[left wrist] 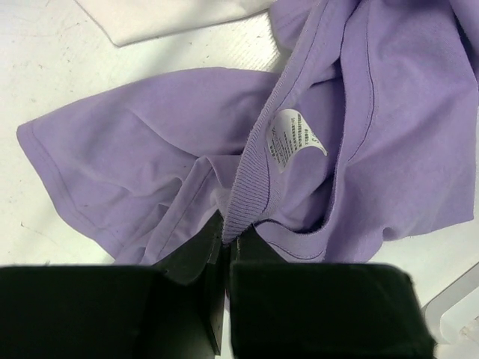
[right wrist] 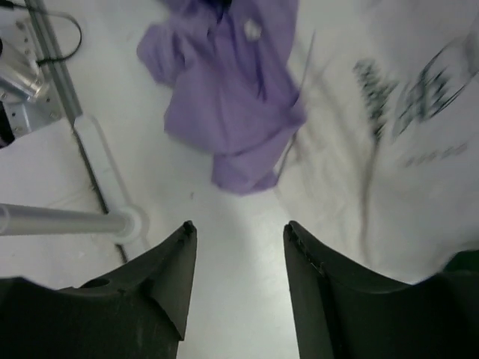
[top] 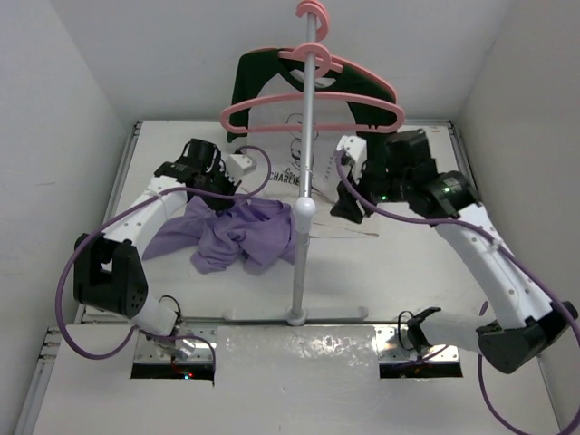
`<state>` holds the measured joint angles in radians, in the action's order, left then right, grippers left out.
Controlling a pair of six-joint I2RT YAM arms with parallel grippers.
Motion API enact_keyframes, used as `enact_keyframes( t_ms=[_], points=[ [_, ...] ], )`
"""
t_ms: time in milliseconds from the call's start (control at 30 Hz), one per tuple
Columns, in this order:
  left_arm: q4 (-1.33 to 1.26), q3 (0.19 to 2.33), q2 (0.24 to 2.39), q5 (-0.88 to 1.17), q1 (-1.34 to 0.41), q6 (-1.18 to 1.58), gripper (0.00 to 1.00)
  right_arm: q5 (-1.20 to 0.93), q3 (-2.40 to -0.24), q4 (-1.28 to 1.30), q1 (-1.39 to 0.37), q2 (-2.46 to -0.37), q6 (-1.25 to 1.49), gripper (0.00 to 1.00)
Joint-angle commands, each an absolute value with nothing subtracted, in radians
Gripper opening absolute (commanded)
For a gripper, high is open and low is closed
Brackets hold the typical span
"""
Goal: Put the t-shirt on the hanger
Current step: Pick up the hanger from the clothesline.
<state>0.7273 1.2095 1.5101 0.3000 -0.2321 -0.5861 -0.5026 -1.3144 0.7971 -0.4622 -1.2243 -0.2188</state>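
The lavender t-shirt [top: 240,236] lies crumpled on the white table left of the rack pole. My left gripper [top: 217,201] is shut on its ribbed collar [left wrist: 251,187], close to the white neck label [left wrist: 292,138]; in the left wrist view the gripper [left wrist: 227,238] pinches the rib's end. The bare pink hanger [top: 313,107] hangs high on the rack, in front of the dressed hanger. My right gripper [top: 349,204] is open and empty right of the pole, above the table. In the right wrist view the gripper [right wrist: 239,228] frames bare table, with the t-shirt [right wrist: 232,97] beyond it.
The metal rack pole [top: 306,181] stands mid-table on a flat foot [top: 296,316]. A white printed shirt with dark green sleeves [top: 249,82] hangs on a second pink hanger [top: 362,74] behind; its hem shows in the right wrist view [right wrist: 389,149]. White walls close in on both sides.
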Motion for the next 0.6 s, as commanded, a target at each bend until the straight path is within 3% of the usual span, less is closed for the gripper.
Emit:
enact_keyframes(
  t_ms=[0,233,567],
  points=[
    [0.693,1.210,1.474,0.304,-0.224,-0.571,0.00,-0.556,-1.485,0.908,-0.457,-1.190,-0.342,0.48],
    [0.689,1.203,1.456,0.302,-0.224,-0.569,0.00,-0.549,-1.825,0.934,-0.292,-1.366,-0.442,0.61],
    [0.678,1.190,1.433,0.302,-0.224,-0.557,0.00,-0.716,-2.195,0.753,-0.209,-1.649,-0.390,0.60]
  ],
)
